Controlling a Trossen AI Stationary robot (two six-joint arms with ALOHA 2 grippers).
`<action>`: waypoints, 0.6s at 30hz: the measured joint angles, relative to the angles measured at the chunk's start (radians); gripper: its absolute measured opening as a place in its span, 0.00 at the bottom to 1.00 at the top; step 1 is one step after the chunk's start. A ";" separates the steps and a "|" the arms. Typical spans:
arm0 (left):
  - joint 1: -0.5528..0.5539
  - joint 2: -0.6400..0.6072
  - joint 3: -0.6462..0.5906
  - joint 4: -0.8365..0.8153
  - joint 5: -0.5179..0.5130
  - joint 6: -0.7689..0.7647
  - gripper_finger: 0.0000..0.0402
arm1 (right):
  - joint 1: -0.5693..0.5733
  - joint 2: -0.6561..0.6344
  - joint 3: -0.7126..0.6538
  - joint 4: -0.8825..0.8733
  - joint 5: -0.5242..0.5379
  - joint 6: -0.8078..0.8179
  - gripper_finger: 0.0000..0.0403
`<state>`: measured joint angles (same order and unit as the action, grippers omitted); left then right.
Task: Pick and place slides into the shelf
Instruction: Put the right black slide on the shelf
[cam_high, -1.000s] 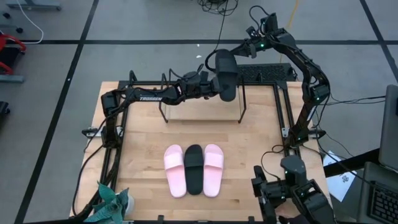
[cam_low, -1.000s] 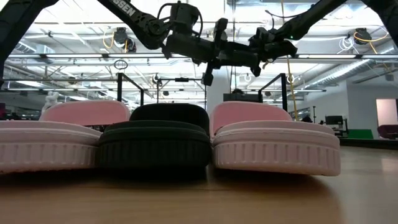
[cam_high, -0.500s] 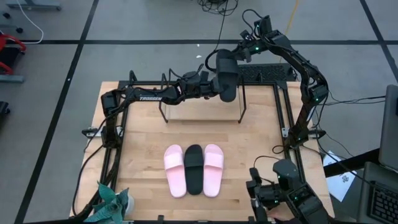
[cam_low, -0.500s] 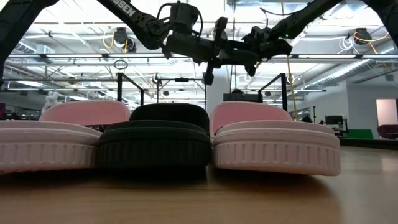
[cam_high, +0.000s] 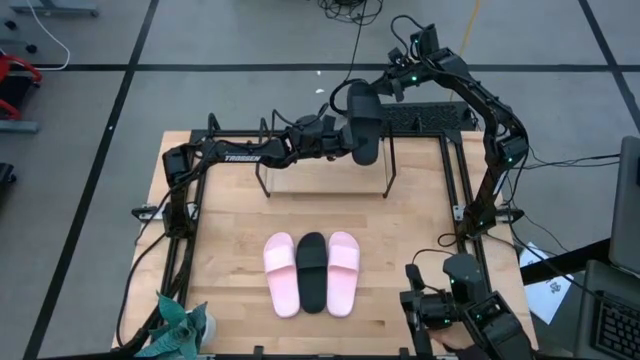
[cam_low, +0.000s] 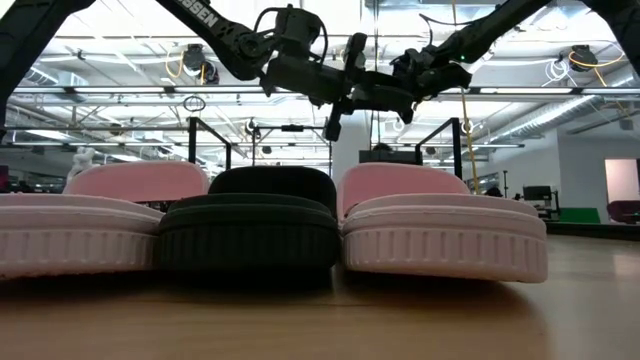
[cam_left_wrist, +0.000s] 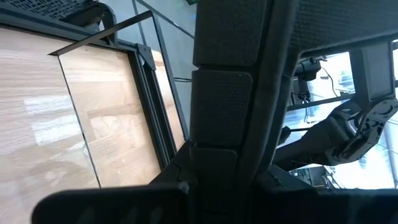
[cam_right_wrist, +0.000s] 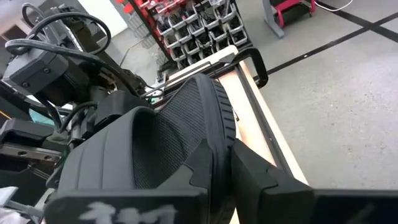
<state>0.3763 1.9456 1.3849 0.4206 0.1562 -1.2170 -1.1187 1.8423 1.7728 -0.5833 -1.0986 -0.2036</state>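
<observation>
Since a second ago my right gripper has closed on the held black slide (cam_high: 364, 122), while the three slides on the table have not moved. From the left, my left gripper (cam_high: 338, 140) reaches across the top of the shelf (cam_high: 325, 172) and clamps the black slide, holding it in the air above the shelf's right end. My right gripper (cam_high: 392, 84) grips that slide's far end, and near me a pink slide (cam_high: 280, 275), a black one (cam_high: 312, 271) and a pink one (cam_high: 343, 272) lie side by side, touching.

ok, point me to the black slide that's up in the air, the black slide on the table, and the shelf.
held black slide (cam_high: 364, 125), high view, on its broad strap
black slide on the table (cam_high: 312, 271), high view, on its strap, between the two pink slides
shelf (cam_high: 388, 170), high view, on its right front rod
</observation>
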 joint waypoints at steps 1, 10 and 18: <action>0.000 0.000 0.000 -0.001 0.000 -0.002 0.11 | 0.000 0.000 0.000 0.001 0.001 -0.005 0.06; -0.001 0.000 0.000 -0.007 -0.019 0.022 0.24 | -0.015 0.000 0.000 0.002 0.004 -0.019 0.05; -0.008 0.000 0.001 -0.007 -0.010 0.056 0.25 | -0.055 0.000 0.000 -0.002 -0.004 -0.019 0.05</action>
<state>0.3687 1.9455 1.3856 0.4133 0.1459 -1.1606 -1.1736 1.8423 1.7725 -0.5858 -1.1027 -0.2222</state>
